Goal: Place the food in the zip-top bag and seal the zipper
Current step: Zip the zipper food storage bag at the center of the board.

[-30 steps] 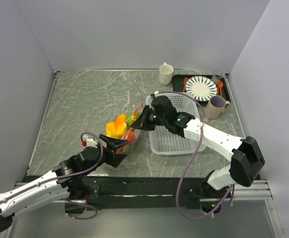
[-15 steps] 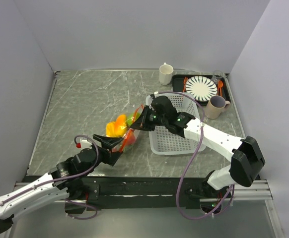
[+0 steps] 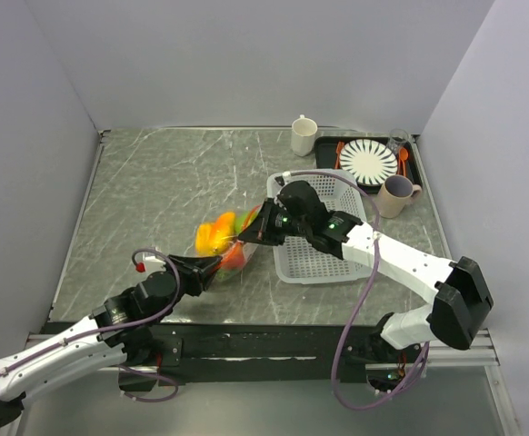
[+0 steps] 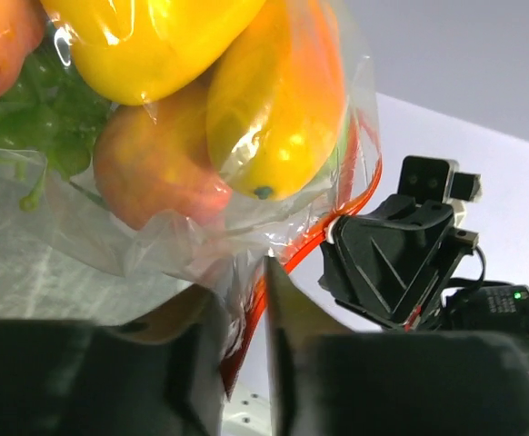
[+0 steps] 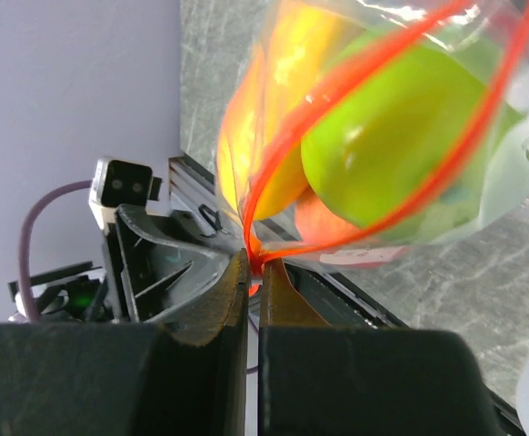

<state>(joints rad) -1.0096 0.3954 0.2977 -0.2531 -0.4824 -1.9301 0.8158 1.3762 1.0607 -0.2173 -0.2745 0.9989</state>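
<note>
The zip-top bag (image 3: pixel 221 238) hangs just above the table left of the basket, stretched between both grippers. Inside it is the food: a yellow pepper (image 4: pixel 146 45), an orange piece (image 4: pixel 283 91), a peach (image 4: pixel 155 173) and a green apple (image 5: pixel 392 145). The orange-red zipper (image 5: pixel 337 86) loops open around the apple, its two sides apart. My right gripper (image 5: pixel 255 263) is shut on one end of the zipper. My left gripper (image 4: pixel 244 291) is closing its jaws on the zipper (image 4: pixel 255 304) at the bag's near end. In the top view the left gripper (image 3: pixel 208 266) is below the bag and the right gripper (image 3: pixel 251 232) beside it.
A white mesh basket (image 3: pixel 324 263) stands right of the bag, under my right arm. At the back right are a white mug (image 3: pixel 304 135), a dark tray (image 3: pixel 410 173) with a striped plate (image 3: pixel 368 162), and a beige mug (image 3: pixel 395 195).
My left gripper moved up to the bag's near edge and is closing on the zipper. The right gripper barely moved, still holding the bag.
</note>
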